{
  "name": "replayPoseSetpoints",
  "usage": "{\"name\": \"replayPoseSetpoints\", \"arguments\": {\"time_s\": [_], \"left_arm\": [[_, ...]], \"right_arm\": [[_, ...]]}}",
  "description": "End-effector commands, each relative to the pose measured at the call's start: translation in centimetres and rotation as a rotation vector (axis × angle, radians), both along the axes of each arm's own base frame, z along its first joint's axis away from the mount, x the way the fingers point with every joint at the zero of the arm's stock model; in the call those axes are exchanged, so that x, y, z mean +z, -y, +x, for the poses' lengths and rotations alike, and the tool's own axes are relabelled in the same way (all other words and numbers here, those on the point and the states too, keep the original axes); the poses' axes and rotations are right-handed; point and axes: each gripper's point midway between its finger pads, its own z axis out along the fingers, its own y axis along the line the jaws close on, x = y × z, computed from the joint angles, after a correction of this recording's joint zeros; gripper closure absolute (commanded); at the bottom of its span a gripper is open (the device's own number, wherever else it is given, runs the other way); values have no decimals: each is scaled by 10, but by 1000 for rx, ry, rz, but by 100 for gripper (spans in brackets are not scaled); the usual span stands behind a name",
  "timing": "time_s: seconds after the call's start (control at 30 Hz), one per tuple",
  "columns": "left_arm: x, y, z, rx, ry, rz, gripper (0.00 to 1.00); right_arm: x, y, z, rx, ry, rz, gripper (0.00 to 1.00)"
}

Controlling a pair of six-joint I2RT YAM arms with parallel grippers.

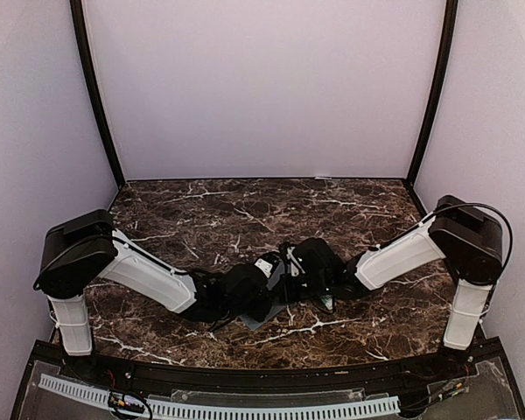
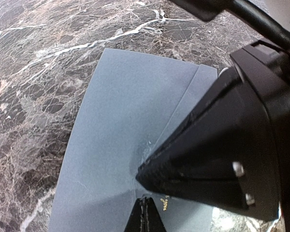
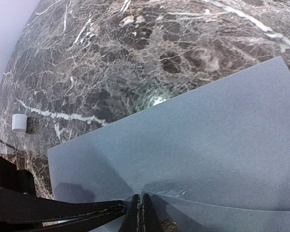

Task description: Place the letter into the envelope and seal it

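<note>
The grey-blue envelope [image 2: 121,121] lies flat on the marble table, with a fold line running across it [image 3: 222,145]. In the top view only a corner of it [image 1: 255,317] shows under the arms and a bit between the grippers. My left gripper [image 2: 146,215] is shut, its tip resting on the envelope at the fold line. My right gripper [image 3: 141,212] is also shut, its tip down on the same spot, almost touching the left one. Both meet at the table's middle [image 1: 280,289]. The letter is hidden.
A small white cylinder [image 3: 18,122] stands on the dark marble table [image 1: 210,210] beyond the envelope's far corner. The two arms cross the middle of the table. Pale walls close in the back and both sides.
</note>
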Motion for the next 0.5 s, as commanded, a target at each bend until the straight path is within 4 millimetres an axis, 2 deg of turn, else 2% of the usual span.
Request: {"name": "replayPoseSetpoints", "arguments": {"time_s": [0.0,0.2,0.37,0.47], "left_arm": [[-24,-24,-11,-12,-56,114,100],[-23,-25,-10,-5,-53,117,100],[-22,-25,-10,-4,-54,113,100],[-23,-25,-10,-2,-53,114,100]], "right_arm": [[-25,36,11,-87,-13,-107,100],[-24,56,15,-128,-13,-115,100],[-22,49,13,-108,-24,-92,100],[-19,36,6,-63,-42,-53,100]]}}
